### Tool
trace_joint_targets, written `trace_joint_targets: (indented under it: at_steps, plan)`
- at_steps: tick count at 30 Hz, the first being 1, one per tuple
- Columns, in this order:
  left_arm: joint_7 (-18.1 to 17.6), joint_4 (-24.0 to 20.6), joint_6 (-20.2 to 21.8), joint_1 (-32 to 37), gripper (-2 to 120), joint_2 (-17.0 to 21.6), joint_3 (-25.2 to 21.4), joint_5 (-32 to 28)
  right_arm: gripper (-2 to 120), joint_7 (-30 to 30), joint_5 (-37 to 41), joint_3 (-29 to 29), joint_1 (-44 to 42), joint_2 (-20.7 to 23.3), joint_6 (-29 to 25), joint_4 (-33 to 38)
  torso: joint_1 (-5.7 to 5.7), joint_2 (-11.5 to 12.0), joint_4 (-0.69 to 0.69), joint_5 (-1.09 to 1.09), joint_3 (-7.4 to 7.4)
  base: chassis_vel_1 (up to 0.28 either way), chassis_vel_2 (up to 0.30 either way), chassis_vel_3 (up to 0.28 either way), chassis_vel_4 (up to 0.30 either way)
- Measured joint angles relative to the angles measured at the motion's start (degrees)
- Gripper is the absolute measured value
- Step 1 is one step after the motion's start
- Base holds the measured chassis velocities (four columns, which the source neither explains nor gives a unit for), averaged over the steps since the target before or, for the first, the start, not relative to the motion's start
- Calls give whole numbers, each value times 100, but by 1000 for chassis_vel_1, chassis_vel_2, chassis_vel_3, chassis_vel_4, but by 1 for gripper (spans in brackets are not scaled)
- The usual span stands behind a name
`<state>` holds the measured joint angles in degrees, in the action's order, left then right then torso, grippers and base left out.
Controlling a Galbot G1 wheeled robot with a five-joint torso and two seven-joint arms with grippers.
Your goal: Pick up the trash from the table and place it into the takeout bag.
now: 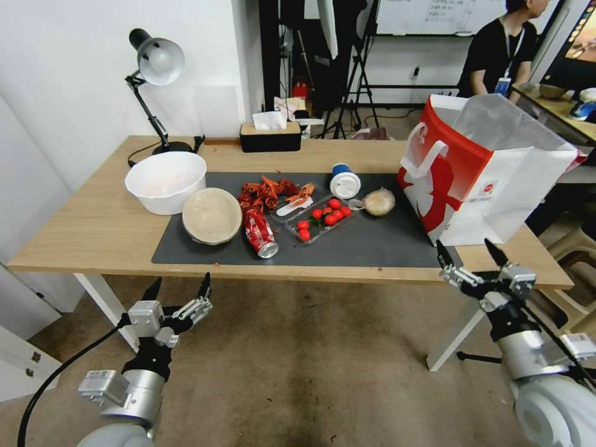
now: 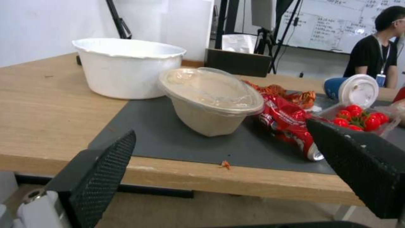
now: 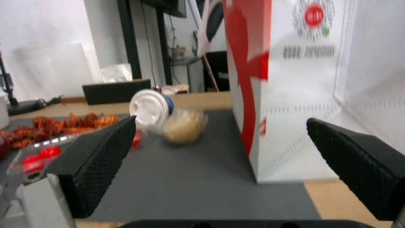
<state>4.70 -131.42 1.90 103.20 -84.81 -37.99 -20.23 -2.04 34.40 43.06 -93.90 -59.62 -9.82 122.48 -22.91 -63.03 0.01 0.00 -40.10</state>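
On the table's (image 1: 93,230) dark mat (image 1: 372,245) lie a round beige lidded bowl (image 1: 212,215) (image 2: 211,98), a tipped red soda can (image 1: 261,233) (image 2: 291,126), a blue-white lidded cup (image 1: 344,181) (image 3: 150,106) and a clear plastic cup (image 1: 375,202) (image 3: 183,126) holding a beige lump. The red-and-white takeout bag (image 1: 484,174) (image 3: 295,79) stands open at the table's right end. My left gripper (image 1: 179,287) (image 2: 219,133) hovers open below the front edge, facing the bowl. Just before the bag's front corner, my right gripper (image 1: 472,253) (image 3: 221,122) is open and empty.
A large white bowl (image 1: 166,181) sits left of the beige bowl. Red crayfish shells (image 1: 267,191), a white spoon (image 1: 295,206) and a clear tray of cherry tomatoes (image 1: 323,217) lie mid-mat. A desk lamp (image 1: 158,62) and tissue box (image 1: 270,136) stand at the back edge.
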Motion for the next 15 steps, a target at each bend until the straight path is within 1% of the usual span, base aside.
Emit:
trace_joint_targets:
  at_steps: [9,12,15]
  plan:
    - [7,34,-27,4,100,2,-18,1,100,87,2,-90,-308,-180,61,-26,0,1,0,0,0,0,0,0,0]
    - [13,49,-35,8,100,-3,-23,-2,100,86,-95,-179,-510,-364,21,-92,-1,0,0,0,0,0,0,0,0]
    - [14,70,-35,-4,100,-9,-20,-2,100,75,-179,-237,-619,-460,-28,-140,-1,1,-1,0,0,0,0,0,0]
